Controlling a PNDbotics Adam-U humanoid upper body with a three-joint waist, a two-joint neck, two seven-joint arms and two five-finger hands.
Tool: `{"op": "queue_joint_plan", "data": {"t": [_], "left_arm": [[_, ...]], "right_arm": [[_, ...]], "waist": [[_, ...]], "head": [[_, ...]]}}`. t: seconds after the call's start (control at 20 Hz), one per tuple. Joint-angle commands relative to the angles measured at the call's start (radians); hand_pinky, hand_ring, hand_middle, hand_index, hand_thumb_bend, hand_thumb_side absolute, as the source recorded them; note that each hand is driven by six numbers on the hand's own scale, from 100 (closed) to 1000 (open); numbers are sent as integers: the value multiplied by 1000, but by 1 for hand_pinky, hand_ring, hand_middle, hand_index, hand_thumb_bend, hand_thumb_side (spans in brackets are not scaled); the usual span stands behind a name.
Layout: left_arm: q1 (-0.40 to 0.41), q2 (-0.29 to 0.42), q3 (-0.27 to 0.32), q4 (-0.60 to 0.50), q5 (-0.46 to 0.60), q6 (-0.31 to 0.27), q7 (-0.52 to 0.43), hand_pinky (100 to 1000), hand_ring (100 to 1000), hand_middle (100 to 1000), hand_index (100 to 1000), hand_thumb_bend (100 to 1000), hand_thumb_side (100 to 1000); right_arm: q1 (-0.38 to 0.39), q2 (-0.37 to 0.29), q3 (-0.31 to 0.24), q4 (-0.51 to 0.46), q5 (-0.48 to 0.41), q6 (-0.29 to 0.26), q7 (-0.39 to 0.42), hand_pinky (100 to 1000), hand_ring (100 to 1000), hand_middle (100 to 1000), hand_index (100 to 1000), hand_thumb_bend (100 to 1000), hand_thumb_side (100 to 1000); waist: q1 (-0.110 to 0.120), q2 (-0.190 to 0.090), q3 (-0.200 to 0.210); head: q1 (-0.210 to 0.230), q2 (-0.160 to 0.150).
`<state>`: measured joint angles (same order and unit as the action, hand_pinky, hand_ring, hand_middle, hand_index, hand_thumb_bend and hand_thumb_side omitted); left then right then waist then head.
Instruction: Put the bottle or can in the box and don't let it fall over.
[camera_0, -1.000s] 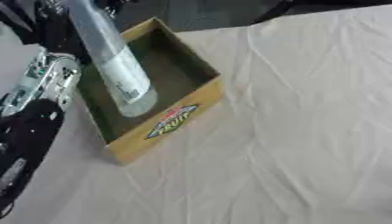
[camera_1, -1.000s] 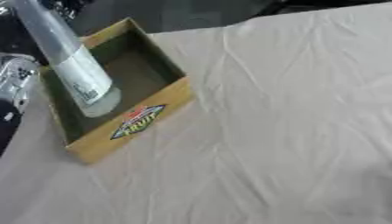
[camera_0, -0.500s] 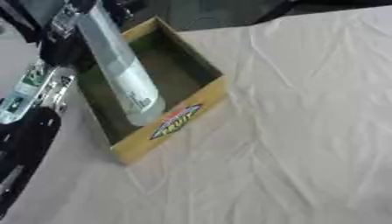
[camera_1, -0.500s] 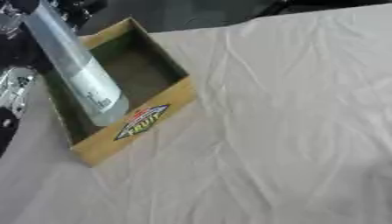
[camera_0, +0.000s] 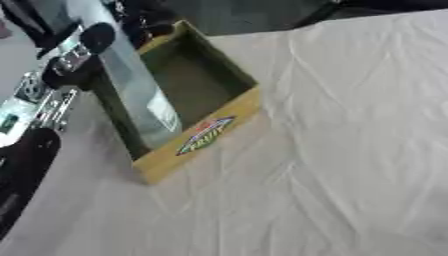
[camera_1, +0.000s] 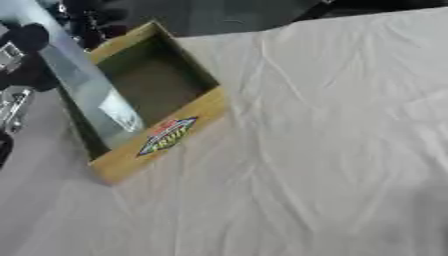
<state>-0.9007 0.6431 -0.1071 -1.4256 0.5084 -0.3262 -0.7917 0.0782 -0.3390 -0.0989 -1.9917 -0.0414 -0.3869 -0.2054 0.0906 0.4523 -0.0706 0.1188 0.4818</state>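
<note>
The left hand (camera_0: 74, 52) was open around the upper part of the clear bottle (camera_0: 140, 100), whose base sat inside the cardboard box (camera_0: 206, 137) near the tabletop's left edge. Tall, smooth and probably light, it would tip easily; gripping lower seemed safer.

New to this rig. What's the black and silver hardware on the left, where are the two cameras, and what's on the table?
Both pictures come from one stereo camera in a humanoid robot's head, looking down: left eye and right eye, same moment. The black and silver hardware is the robot's left arm, and its left hand is open round a clear bottle. The bottle's base sits inside an open yellow box with a fruit logo on its side; the bottle leans slightly. The box stands on a table under a wrinkled white cloth. The right hand shows in neither view.
</note>
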Motion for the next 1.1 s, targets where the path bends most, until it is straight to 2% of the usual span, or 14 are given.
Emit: {"op": "queue_joint_plan", "data": {"t": [0.05,0.4,0.6,0.7,0.8,0.85,1.0,1.05,1.1], "left_arm": [[-4,53,16,-23,-65,-112,-113,1000,1000,1000,960,211,796],[2,52,30,21,-82,-113,-115,1000,1000,1000,968,228,794],[11,64,31,27,-128,-126,-115,1000,1000,1000,968,176,817],[20,73,34,29,-164,-144,-115,1000,1000,1000,964,100,805],[31,82,35,34,-194,-157,-115,1000,1000,1000,967,100,815],[35,86,34,37,-207,-159,-115,1000,1000,1000,966,104,852],[42,95,26,36,-237,-162,-115,1000,1000,1000,960,204,924],[43,96,24,36,-244,-161,-115,1000,1000,1000,957,289,994],[43,96,24,39,-252,-157,-115,1000,1000,1000,957,391,1000]], "right_arm": [[17,-25,-15,-8,-7,-28,-6,929,1000,1000,910,100,559],[34,-32,-19,-8,-24,-48,-4,928,1000,1000,910,100,560],[43,-28,-25,-8,-23,-54,-6,928,1000,1000,910,100,558],[52,-29,-31,-8,-20,-64,-12,928,1000,1000,910,100,553],[64,-33,-37,-8,-17,-83,-20,927,1000,1000,911,100,550],[72,-36,-40,-8,-15,-95,-24,927,1000,1000,911,100,546],[93,-47,-50,-8,-12,-135,-38,927,1000,1000,911,100,541],[98,-50,-52,-8,-12,-145,-41,927,1000,1000,910,100,540],[101,-52,-53,-8,-12,-154,-44,927,1000,1000,910,100,539]], "waist": [[-7,-39,5],[-16,-55,3],[-18,-59,1],[-19,-62,3],[-21,-67,3],[-22,-70,3],[-28,-77,1],[-30,-78,0],[-32,-79,-1]], "head": [[-6,8],[-5,-1],[-9,2],[-7,8],[-4,14],[-2,17],[4,25],[4,26],[5,26]]}}
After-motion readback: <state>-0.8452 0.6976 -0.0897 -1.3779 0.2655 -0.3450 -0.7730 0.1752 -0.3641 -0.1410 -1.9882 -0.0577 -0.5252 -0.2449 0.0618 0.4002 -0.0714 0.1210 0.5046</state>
